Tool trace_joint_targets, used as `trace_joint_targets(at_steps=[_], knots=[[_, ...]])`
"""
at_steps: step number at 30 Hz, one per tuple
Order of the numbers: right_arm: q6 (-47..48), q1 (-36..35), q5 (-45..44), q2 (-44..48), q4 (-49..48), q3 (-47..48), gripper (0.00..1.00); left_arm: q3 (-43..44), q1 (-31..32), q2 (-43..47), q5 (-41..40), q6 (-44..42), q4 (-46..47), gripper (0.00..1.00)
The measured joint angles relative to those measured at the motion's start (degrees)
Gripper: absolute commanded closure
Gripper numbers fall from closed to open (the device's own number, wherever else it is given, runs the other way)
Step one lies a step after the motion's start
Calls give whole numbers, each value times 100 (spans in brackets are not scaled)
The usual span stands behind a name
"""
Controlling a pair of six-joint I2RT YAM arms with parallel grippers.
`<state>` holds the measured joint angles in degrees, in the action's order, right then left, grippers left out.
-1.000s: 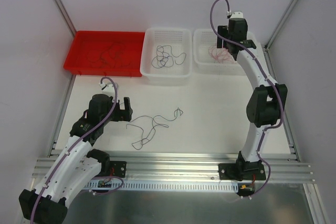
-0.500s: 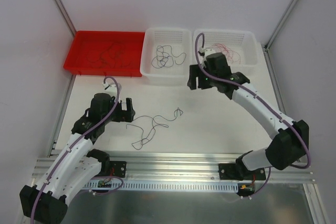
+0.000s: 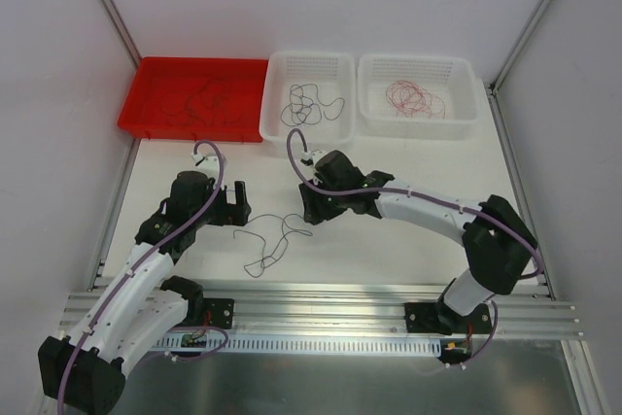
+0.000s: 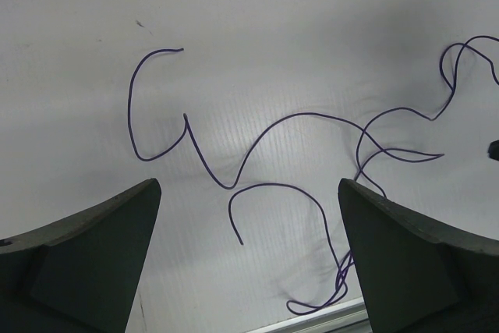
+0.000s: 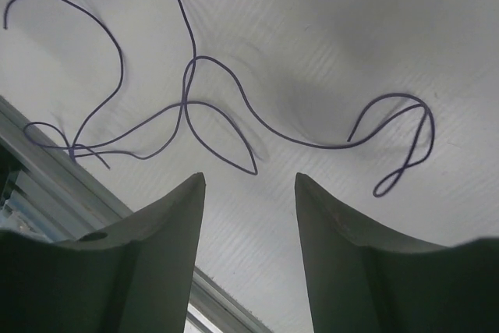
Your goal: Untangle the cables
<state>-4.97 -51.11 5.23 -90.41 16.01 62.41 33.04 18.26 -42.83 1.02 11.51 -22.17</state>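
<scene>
Loose dark purple cables (image 3: 264, 261) lie tangled on the white table between the two arms. My left gripper (image 3: 233, 203) is open and empty just left of them; in the left wrist view the strands (image 4: 265, 185) curl between and beyond the wide-apart fingers (image 4: 86, 263). My right gripper (image 3: 309, 209) is open and empty over the right end of the tangle; in the right wrist view the cables (image 5: 187, 107) lie just past the fingertips (image 5: 195, 193). Neither gripper holds a strand.
A red tray (image 3: 146, 109) at the back left holds dark wires. A white basket (image 3: 277, 133) in the middle holds black wires, and a second white basket (image 3: 466, 109) at the right holds red wires. A metal rail (image 3: 321, 298) runs along the near edge.
My right arm has swung from the right basket, leaving red wires in it, down and left to the loose cables on the table. The left arm has barely moved.
</scene>
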Motion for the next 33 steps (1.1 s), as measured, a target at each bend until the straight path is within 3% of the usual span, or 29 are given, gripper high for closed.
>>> trace_joint_targets(at_steps=[8, 11, 14, 15, 16, 22, 33], knots=[[-59, -398, 114, -1047, -297, 2, 48, 0, 0, -9, 0, 0, 2, 1], [-61, -498, 168, -1217, -354, 4, 60, 0, 0, -9, 0, 0, 2, 1], [-39, -542, 166, -1270, -339, 4, 82, 0, 0, -7, 0, -2, 2, 1], [-13, -544, 151, -1261, -330, 13, 95, 0, 0, -4, 0, 0, 2, 1], [13, -542, 138, -1255, -306, 31, 99, 0, 0, -2, 0, 0, 2, 1], [472, -540, -420, -605, 601, 481, 99, 0, 0, 50, 0, -2, 2, 1], [1628, -260, -1873, 1563, 2105, 2704, 99, 0, 0, 127, 0, 0, 2, 1]])
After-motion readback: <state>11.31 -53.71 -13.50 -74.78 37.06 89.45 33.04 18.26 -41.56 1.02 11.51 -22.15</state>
